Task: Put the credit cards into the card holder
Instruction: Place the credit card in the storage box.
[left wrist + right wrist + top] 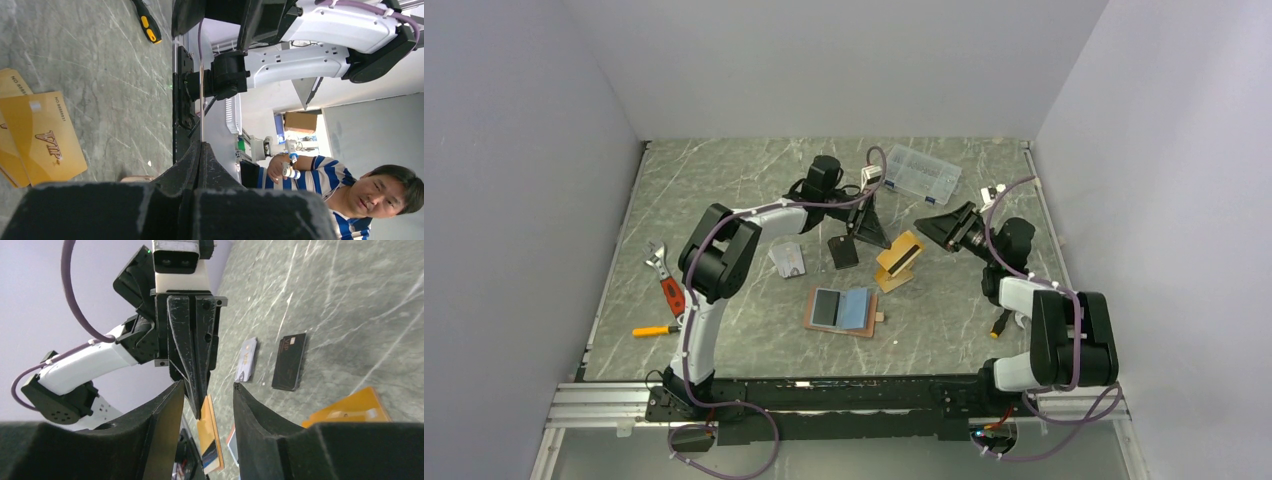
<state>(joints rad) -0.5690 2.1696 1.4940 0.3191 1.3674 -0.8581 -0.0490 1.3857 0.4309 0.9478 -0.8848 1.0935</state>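
Observation:
My left gripper (876, 238) is shut on the top edge of an orange-gold credit card (210, 440) with a black stripe, which hangs above the table. The left wrist view shows this card (202, 100) edge-on, sticking out past the closed fingertips. My right gripper (207, 385) is open, its fingertips still short of the hanging card. Two more gold credit cards (42, 135) lie on the table, and a silver-grey one (788, 260) lies further left. The card holder (842, 310) lies open near the table's middle, showing blue-grey pockets.
A small black rectangle (843, 250) lies between the silver card and the gold cards. A clear plastic box (922, 172) stands at the back. At the left lie a red-handled wrench (664, 275) and a yellow screwdriver (656, 330). Another screwdriver (1001, 325) lies beside the right arm.

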